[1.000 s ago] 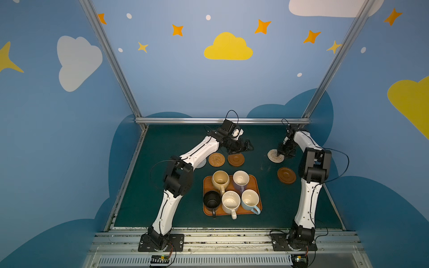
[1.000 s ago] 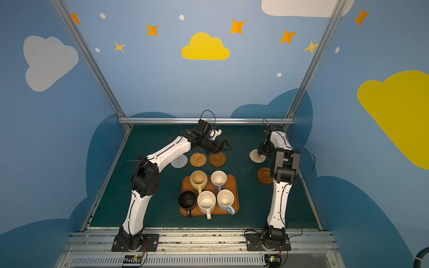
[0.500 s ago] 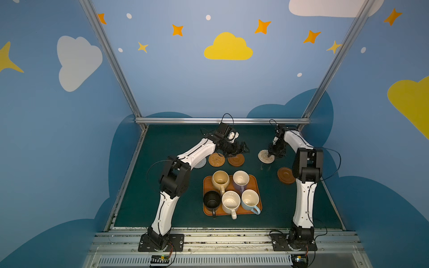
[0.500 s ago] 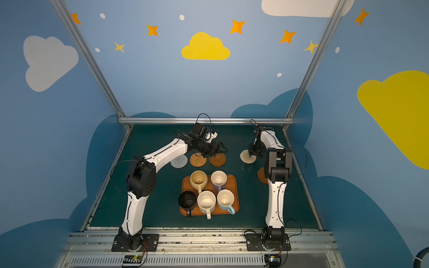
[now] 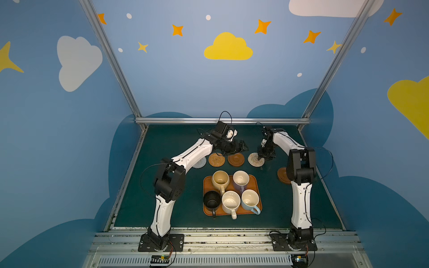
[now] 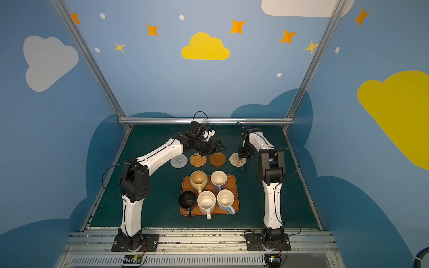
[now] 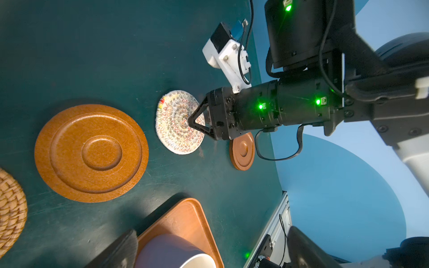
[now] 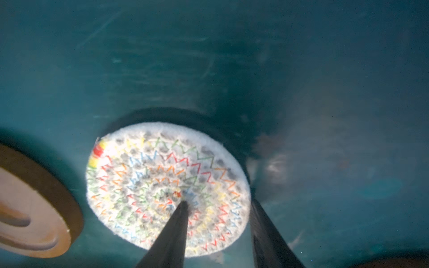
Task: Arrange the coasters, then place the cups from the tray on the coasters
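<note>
The right fingers point(image 8: 173, 229) are seen partly apart: one tip is set on the middle of the round white woven coaster with coloured zigzags point(image 8: 148, 176), the other just outside its rim. The left fingers point(image 5: 242, 146) are spread wide and empty, above a round brown wooden coaster point(image 5: 235, 160).

Blue walls point(image 5: 185, 81) — yellow clouds point(image 5: 228, 47), orange stars point(image 5: 177, 30).

Painted sky rings a dark green surface point(image 5: 276, 215).
Blue walls point(image 5: 185, 88) carry a yellow cloud point(image 5: 228, 47), white clouds point(image 5: 76, 60) and orange stars point(image 5: 262, 26); an aluminium rail point(image 5: 185, 120) crosses the back edge.
</note>
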{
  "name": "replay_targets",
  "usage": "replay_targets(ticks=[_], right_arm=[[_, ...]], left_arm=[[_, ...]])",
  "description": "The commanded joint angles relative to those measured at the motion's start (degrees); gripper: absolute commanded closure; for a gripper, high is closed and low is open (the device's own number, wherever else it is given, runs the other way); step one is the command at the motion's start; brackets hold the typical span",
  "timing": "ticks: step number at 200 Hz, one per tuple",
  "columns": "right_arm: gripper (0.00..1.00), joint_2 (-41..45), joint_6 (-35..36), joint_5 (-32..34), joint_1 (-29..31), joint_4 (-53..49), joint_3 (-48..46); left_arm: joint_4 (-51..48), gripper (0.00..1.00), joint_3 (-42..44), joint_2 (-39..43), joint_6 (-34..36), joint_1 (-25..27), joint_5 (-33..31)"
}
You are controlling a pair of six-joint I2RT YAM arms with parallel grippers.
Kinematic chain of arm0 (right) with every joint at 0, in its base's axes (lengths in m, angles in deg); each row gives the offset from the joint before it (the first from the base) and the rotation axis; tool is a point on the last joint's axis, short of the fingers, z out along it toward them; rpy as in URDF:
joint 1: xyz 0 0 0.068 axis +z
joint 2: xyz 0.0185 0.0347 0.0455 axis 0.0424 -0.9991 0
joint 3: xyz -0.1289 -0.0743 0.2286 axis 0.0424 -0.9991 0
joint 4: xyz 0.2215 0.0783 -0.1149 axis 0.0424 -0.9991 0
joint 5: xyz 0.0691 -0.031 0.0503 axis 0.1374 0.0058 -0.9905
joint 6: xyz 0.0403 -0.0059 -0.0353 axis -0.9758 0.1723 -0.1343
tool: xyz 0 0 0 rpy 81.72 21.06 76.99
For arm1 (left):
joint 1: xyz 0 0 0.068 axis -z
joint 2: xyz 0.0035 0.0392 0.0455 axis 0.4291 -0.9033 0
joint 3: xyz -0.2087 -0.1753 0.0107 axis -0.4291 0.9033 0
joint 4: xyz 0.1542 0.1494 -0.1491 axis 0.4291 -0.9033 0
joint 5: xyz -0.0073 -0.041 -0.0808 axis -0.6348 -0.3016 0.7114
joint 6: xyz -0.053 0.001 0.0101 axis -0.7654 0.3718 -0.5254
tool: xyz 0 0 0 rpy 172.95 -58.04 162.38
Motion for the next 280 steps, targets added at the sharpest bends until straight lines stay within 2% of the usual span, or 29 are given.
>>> replay_targets(ticks=[1, 55, 105, 117, 128, 136, 147, 172, 191, 209, 221, 240, 263, 280], right_arm=[[0.56, 0.7, -1.2, -0.4, 1.1, -2.2, 2.3], [0.55, 1.9, -2.7, 1.0, 1.5, -2.0, 4.3], [0.49, 9.6, -3.1, 2.8, 1.5, -2.0, 3.4], [0.4, 13.5, -3.4, 3.2, 1.5, -0.3, 0.3], [0.23, 17.6, -3.7, 3.6, 1.5, 1.4, -3.2], [0.17, 19.9, -3.8, 3.7, 1.5, 2.4, -5.2], [0.14, 23.5, -4.0, 3.4, 1.2, 3.0, -7.9], [0.12, 31.0, -7.0, 4.4, -0.3, 4.5, -15.1], [0.12, 39.8, -6.9, 4.8, -1.6, 11.0, -24.9], [0.11, 46.9, -3.8, 7.4, -2.7, 17.0, -33.3], [0.1, 50.5, -6.4, 10.1, -3.8, 21.1, -38.7], [0.09, 53.9, -7.5, 5.9, -7.6, 21.8, -43.3], [0.09, 55.9, -7.8, 3.2, -10.5, 22.0, -47.3], [0.09, 56.2, -7.6, 2.9, -12.1, 21.7, -49.0]], left_arm=[[0.1, 0.0, 0.9, 2.8, 0.2, -0.1, -0.4], [-1.0, 0.0, 1.5, 4.1, 1.0, -0.2, -1.1], [-1.6, 0.0, 1.5, 5.0, 1.4, -0.2, -1.7], [-2.2, 0.0, 1.2, 5.8, 1.9, -0.2, -2.3], [-2.8, 0.0, 1.1, 6.7, 2.6, -0.3, -3.0], [-3.3, 0.0, 1.1, 7.3, 2.8, -0.2, -3.2], [-4.2, 0.0, 1.0, 8.1, 3.1, -0.2, -3.3], [-6.4, 0.0, 0.7, 10.1, 3.6, 0.5, -3.6], [-7.2, 0.0, 1.0, 11.6, 4.4, 1.3, -4.2], [-1.5, 0.0, 2.7, 12.0, -1.3, 1.1, 3.0], [-1.3, 0.0, 1.3, 11.9, -0.9, 2.5, 2.7], [-7.9, 0.0, -4.3, 10.6, 4.5, 5.1, -2.2], [-6.4, 0.0, -3.8, 9.2, 1.4, 5.8, 0.2], [-5.9, 0.0, -2.8, 9.2, 1.4, 7.4, -2.1]])
